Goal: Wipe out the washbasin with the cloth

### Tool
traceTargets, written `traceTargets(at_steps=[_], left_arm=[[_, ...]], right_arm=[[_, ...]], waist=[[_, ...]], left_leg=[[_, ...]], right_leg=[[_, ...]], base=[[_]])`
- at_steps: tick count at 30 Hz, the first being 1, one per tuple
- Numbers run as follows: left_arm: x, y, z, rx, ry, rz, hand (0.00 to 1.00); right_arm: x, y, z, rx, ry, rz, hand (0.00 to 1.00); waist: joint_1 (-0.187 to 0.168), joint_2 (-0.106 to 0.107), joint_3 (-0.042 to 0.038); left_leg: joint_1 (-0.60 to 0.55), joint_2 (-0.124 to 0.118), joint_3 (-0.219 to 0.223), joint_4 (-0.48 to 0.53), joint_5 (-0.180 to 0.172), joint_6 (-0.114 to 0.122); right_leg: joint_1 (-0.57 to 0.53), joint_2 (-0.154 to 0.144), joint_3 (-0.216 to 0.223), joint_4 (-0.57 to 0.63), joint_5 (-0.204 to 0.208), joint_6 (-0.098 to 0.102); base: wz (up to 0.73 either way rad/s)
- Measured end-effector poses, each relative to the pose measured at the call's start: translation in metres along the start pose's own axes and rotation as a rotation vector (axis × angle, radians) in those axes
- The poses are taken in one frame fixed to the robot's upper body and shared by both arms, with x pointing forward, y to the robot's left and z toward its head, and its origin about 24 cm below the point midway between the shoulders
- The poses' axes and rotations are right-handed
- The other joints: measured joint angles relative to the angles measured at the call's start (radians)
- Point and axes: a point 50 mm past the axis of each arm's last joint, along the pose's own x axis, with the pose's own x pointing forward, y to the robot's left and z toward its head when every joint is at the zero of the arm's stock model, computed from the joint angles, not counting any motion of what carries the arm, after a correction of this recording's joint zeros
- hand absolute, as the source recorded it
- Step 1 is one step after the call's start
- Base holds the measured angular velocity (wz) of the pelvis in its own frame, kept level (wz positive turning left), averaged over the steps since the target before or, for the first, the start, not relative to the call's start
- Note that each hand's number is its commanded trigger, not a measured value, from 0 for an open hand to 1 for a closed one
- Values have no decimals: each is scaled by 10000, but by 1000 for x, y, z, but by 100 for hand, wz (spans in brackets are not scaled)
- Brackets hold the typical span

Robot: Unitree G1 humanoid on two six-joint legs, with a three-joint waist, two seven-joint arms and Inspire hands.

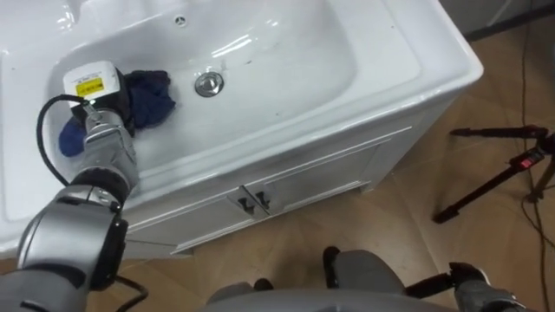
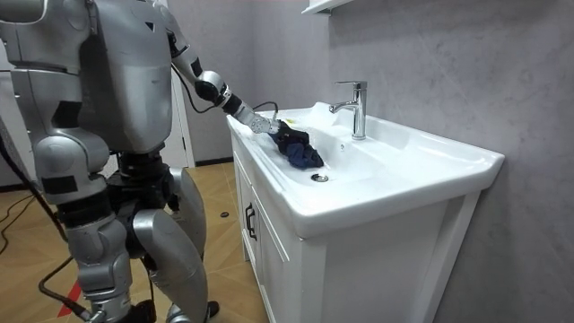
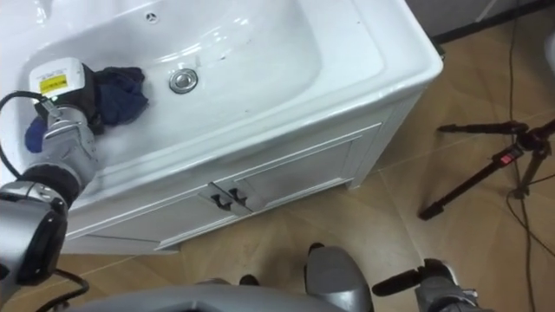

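While the white ceramic basin [image 1: 286,52] awaits wiping, the left hand [image 1: 97,87] bears on the crumpled dark blue cloth [image 1: 149,97], left of the round metal drain [image 1: 209,83]. Whether the hand grips the cloth cannot be told. The right hand [image 1: 479,293] hangs idle at the near right.

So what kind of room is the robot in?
Probably a bathroom, or a mock-up of one: a white basin with a drain, a chrome tap, and a cabinet with doors underneath.
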Motion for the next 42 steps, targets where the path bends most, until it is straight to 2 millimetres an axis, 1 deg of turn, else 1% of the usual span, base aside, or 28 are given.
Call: traceTargets(at_steps=[2,5,6,8,9,11,13,14,16,17,20,24,28,31,32,34,37,42], left_arm=[[0,-2,3,-54,67,-170,100],[2,2,6,-19,221,-171,100],[2,3,6,-13,252,-180,100],[5,8,10,-105,418,-110,100],[5,9,12,-104,442,-105,100],[6,11,17,-234,442,-136,100],[5,11,22,-161,276,-142,100],[5,11,25,-149,176,-127,100],[5,12,31,-311,102,-151,100],[4,12,34,-527,106,-196,100],[5,13,37,-925,168,-251,100],[3,12,41,-1394,209,-319,100],[4,21,58,-1621,-213,-165,100],[5,30,72,-1909,-626,173,100],[4,33,79,-2052,-842,300,100],[3,38,87,-2271,-1055,458,100],[3,41,90,-2615,-1071,567,100],[3,44,93,-2769,-1266,791,100]], right_arm=[[0,0,3,-5,-65,7,0],[-1,4,3,-352,-20,49,0],[-1,5,3,-444,-4,52,0],[-1,8,2,-753,93,60,0],[-1,9,2,-827,118,75,0],[-2,13,1,-857,227,129,0],[-2,13,1,-843,295,138,0],[-2,13,0,-823,315,132,0],[-2,14,0,-815,315,153,0],[-2,14,1,-814,314,169,0],[-2,14,0,-820,324,228,0],[-2,15,2,-979,237,246,0],[-2,16,2,-1374,133,248,0],[-2,16,4,-1499,21,266,0],[-2,15,4,-1481,31,284,0],[-2,16,2,-1425,108,343,0],[-2,16,2,-1420,101,358,0],[-2,16,9,-1566,-83,416,0]], waist=[[-204,-45,-7],[-312,-139,-15],[-347,-175,-9],[-719,-184,-26],[-759,-211,-24],[-928,-273,-53],[-1085,-300,-53],[-1148,-303,-51],[-1231,-312,-45],[-1229,-315,-43],[-1355,-286,-56],[-1371,-272,-63],[-1442,-253,-61],[-1685,-249,-60],[-1731,-248,-60],[-1777,-248,-60],[-1858,-246,-55],[-1856,-185,-36]], left_leg=[[3,-2,230,-1,11,18],[-17,20,518,-8,8,29],[-29,22,521,-12,0,45],[-186,13,519,-7,14,148],[-203,10,524,-7,15,158],[-212,17,573,-9,-3,182],[-204,25,583,-7,-17,190],[-200,38,615,-7,-43,166],[-196,75,666,-10,-92,144],[-165,124,774,-6,-115,161],[-117,154,783,-7,-120,146],[-13,156,917,-123,-125,133],[13,137,1008,-207,-146,170],[-17,108,1031,-276,-155,188],[-17,104,1046,-285,-155,189],[-7,110,1052,-293,-157,189],[-27,106,1066,-291,-158,191],[-177,40,1042,-256,-175,229]], right_leg=[[-55,9,140,2,35,49],[-216,27,259,-20,134,108],[-241,37,272,-35,159,108],[-346,38,293,-35,202,150],[-369,40,304,-34,222,149],[-394,39,304,-39,283,139],[-380,40,298,-41,313,113],[-382,48,304,-47,356,58],[-386,72,316,-62,389,15],[-379,115,366,-85,418,-15],[-328,165,389,-189,467,-50],[-283,205,517,-259,507,-32],[-231,188,557,-401,555,31],[-277,162,566,-410,536,62],[-279,163,573,-401,536,63],[-275,167,568,-401,535,63],[-294,159,568,-415,525,69],[-470,104,591,-383,480,122]], base=[[-18],[-27],[-12],[11],[0],[-9],[-4],[-6],[-10],[-13],[-7],[-8],[-3],[-1],[-3],[-2],[0],[0]])
